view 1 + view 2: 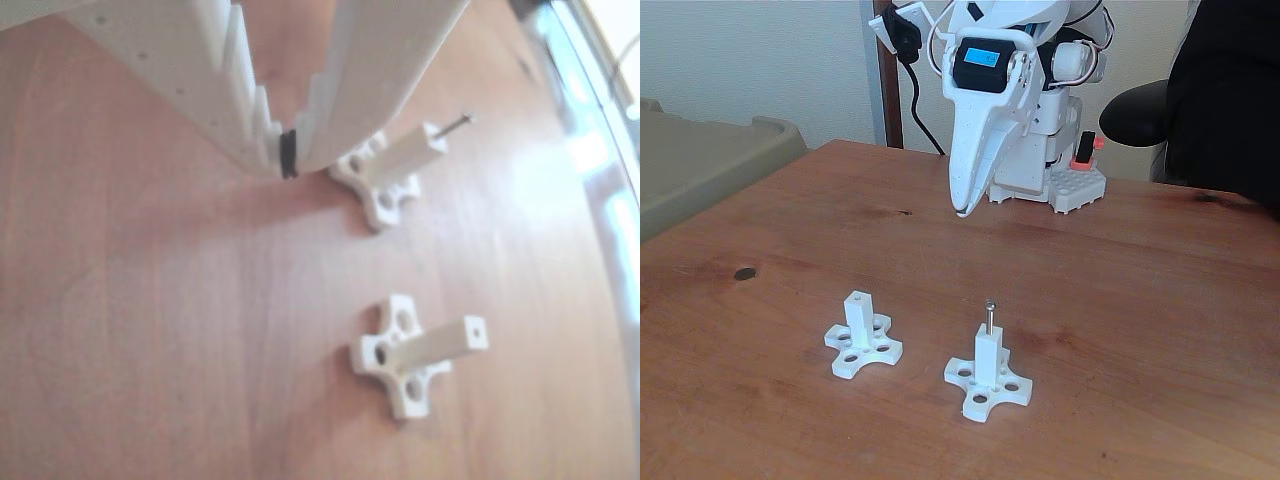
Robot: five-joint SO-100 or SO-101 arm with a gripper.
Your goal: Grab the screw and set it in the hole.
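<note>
At lower center of the fixed view the screw (pixel 990 313) stood upright in the hole of one white post (pixel 988 358), while the gripper (pixel 960 211), fingers closed on nothing, hung above.

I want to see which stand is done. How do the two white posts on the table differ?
In the fixed view the right post has the screw standing upright in its top hole, head above the end face; the left post has an empty hole. The right post also stands nearer the camera; the left one is farther back. Both are white square posts, upright on cross-shaped bases with round holes. The claw hangs above the table, away from both.
</note>
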